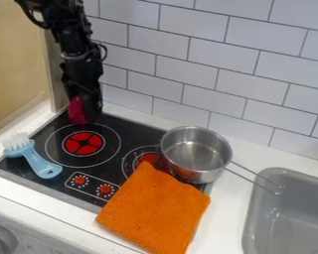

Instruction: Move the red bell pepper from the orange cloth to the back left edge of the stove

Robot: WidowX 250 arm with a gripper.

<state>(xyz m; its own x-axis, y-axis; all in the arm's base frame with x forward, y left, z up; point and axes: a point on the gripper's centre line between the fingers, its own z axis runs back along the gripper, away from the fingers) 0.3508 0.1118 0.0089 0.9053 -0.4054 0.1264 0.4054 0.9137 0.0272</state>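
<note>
Light blue plastic forms the brush (39, 162) at the far left, lying on the left side of the black stove top (125, 130), its white bristles up and its handle slanting toward the front. Next, at the back left of the stove, the black gripper (87, 115) hangs down with a dark red thing (77, 110) at its lower end, behind the left burner (83, 143); whether the jaws are apart, together or clamped on that thing, I cannot tell. Two red knobs sit near the stove's front edge. An orange cloth (155, 208) spreads from the right burner over the front edge. Just beyond it, a metal pot (196, 149) stands upright at the right, its handle reaching over the rim of the gray sink (253, 218).
</note>
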